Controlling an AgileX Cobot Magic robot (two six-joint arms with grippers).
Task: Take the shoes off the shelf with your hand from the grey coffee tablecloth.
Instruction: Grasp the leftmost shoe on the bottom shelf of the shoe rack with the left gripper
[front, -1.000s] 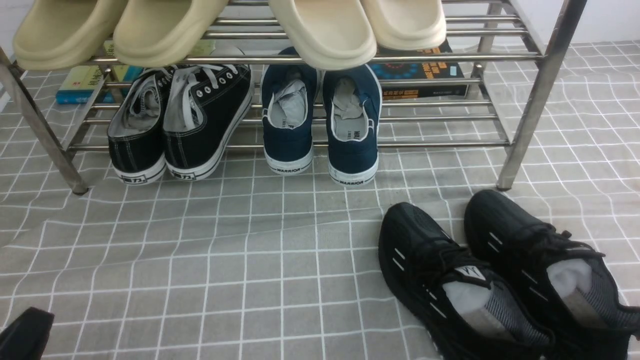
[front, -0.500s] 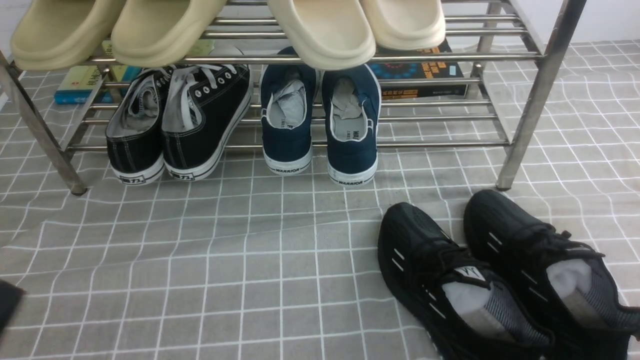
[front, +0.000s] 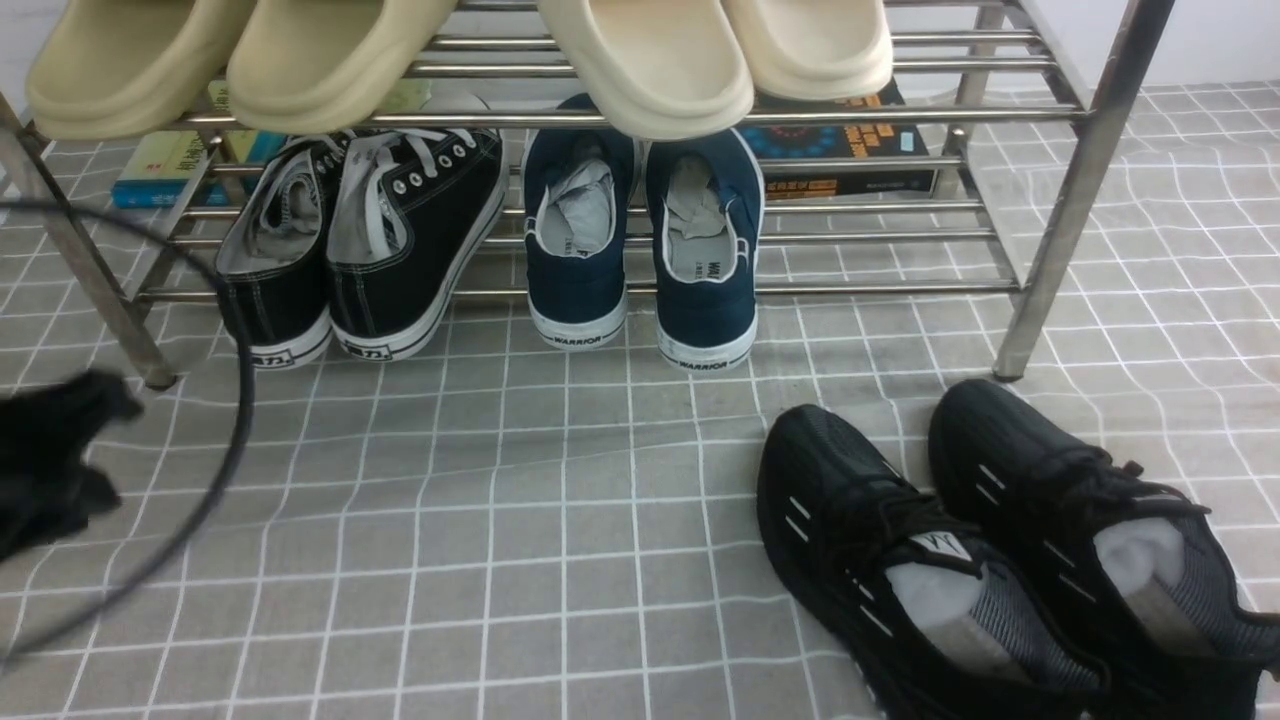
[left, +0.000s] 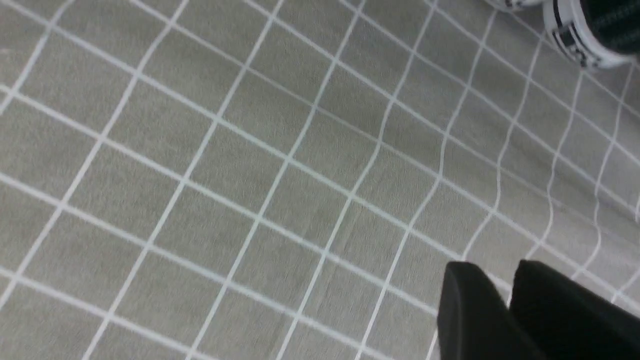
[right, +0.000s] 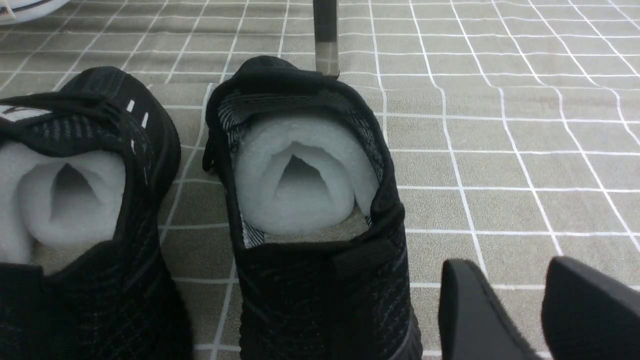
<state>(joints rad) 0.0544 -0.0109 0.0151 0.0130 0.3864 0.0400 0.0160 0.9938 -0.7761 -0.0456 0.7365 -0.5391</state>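
The black canvas sneakers (front: 360, 240) with white laces stand on the lower tier of the steel shelf (front: 1050, 200), at its left, heels toward me. One white heel shows in the left wrist view (left: 580, 45). My left gripper (front: 90, 420) is a blurred black shape at the left edge, above the grey grid tablecloth (front: 500, 500), in front of and to the left of the sneakers, with its cable looping over it. Its fingers (left: 465, 300) lie close together and hold nothing. My right gripper (right: 515, 270) is open and empty beside a black knit shoe; the front view does not show it.
Navy slip-ons (front: 640, 240) stand next to the sneakers on the lower tier. Beige slippers (front: 640, 60) lie on the top tier. Two black knit running shoes (front: 1000, 560) sit on the cloth at front right. Books (front: 850, 150) lie behind the shelf. A shelf leg (front: 90, 290) stands near the left gripper.
My left gripper has come up from the bottom left corner and moved forward toward the shelf's left leg. Its cable now loops into view. The shoes have not moved.
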